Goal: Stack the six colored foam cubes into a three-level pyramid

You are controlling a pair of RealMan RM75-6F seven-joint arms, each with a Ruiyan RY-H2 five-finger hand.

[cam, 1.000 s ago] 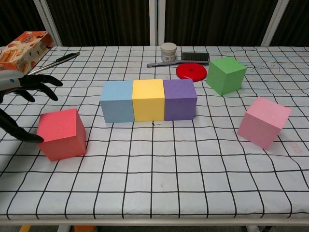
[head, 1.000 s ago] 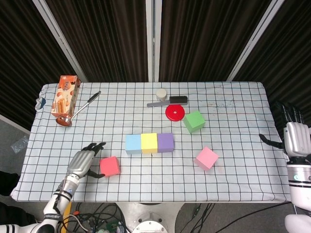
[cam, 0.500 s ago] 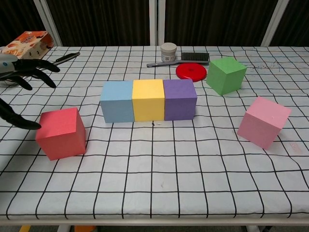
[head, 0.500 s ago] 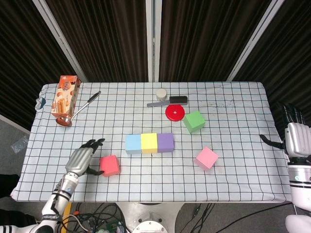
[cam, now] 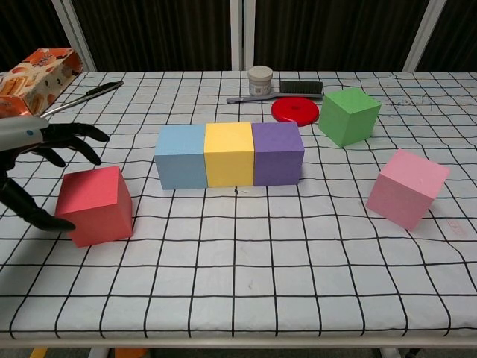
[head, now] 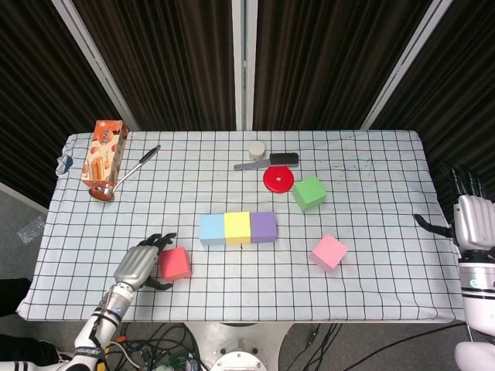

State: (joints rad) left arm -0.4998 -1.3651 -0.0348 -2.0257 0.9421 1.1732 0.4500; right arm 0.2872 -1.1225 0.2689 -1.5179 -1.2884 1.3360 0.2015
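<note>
Left hand [head: 139,265] spread around red cube [head: 175,263], fingers [cam: 74,138] arched over far side, thumb low at near side; whether anything touches the foam cannot be told, nothing lifted. Red cube just right of that hand, flat on table [head: 371,166]. Right hand [head: 469,220] hanging off far right table edge, fingers apart, holding nothing.

Further right of left hand: base row done, blue cube [head: 212,229], yellow cube [head: 237,227], purple cube [head: 264,226], touching side by side. Green cube [head: 309,192] and pink cube [head: 329,251] well beyond, loose, closer to right hand.

Risks, as judged: thumb sliding under and tipping cube; foam squashing, rotating in grasp; red cube landing off the seam or nudging the row apart.

Count: six cubes, one per colour. Two hands. Beyond the row: one red disc [head: 278,178], one brush [head: 267,161], one small jar [head: 257,148]; up-left, one ladle [head: 124,175], one snack box [head: 104,151].
</note>
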